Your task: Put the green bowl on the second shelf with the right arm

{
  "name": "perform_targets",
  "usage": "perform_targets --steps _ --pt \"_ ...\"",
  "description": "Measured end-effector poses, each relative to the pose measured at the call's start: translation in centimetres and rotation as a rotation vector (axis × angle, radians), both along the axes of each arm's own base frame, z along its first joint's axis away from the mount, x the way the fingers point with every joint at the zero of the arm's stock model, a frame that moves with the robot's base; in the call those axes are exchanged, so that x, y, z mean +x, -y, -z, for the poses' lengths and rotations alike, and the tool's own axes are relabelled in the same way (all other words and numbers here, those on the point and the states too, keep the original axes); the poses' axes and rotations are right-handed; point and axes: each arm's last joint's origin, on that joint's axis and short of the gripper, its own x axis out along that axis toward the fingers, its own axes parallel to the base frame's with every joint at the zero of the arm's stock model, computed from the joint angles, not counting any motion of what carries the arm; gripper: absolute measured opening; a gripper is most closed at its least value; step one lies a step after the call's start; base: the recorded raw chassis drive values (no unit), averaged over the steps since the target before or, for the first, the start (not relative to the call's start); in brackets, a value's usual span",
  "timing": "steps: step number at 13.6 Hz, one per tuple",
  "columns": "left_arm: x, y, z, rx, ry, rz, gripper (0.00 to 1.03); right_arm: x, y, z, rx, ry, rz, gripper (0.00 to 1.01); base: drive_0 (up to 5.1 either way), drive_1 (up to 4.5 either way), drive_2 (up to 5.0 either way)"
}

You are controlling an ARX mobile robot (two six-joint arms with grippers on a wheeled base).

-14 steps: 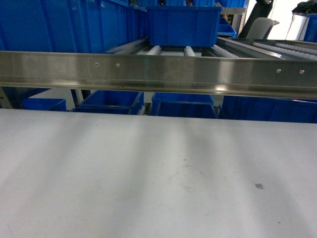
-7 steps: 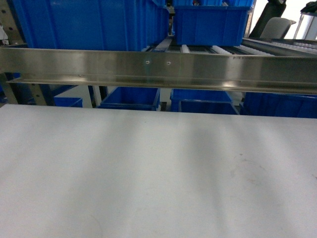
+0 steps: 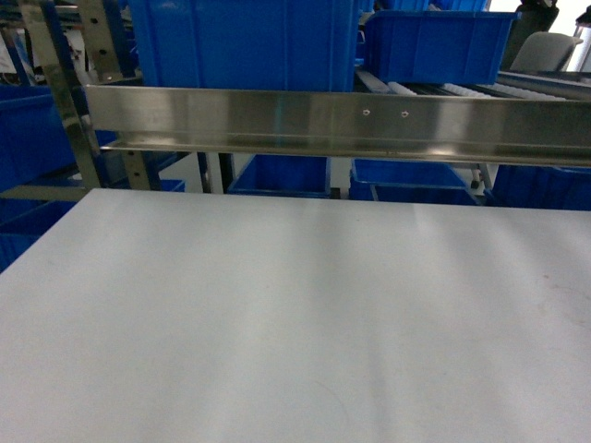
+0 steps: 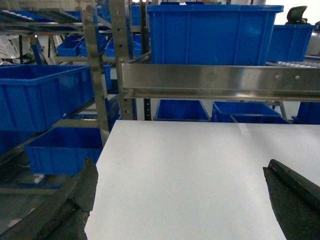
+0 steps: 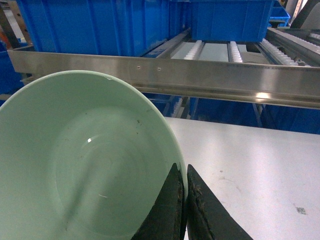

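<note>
Right hand (image 5: 184,200) is pinching the rim of the green bowl (image 5: 75,165), carrying it above the white surface (image 5: 250,160). The steel shelf rail (image 5: 200,75) is lying straight ahead and slightly higher (roller deck behind it). Left hand (image 4: 180,200) is hanging spread, gripping nothing.

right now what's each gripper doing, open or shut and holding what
Left gripper: open, fingers spread wide, holding nothing.
Right gripper: shut on the rim of the green bowl.
</note>
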Motion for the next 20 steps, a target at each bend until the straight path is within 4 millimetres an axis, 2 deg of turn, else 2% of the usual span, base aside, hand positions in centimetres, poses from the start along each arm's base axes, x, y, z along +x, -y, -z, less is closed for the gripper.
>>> perform_targets --steps 6,20 --pt "0.00 0.00 0.01 0.000 -0.001 0.000 0.98 -0.01 -0.01 0.04 0.001 -0.005 0.000 0.02 -4.9 1.49 3.4" --pt "0.00 0.00 0.02 0.000 -0.002 -0.001 0.98 0.00 0.01 0.01 0.000 -0.001 0.000 0.02 -5.0 2.37 2.4"
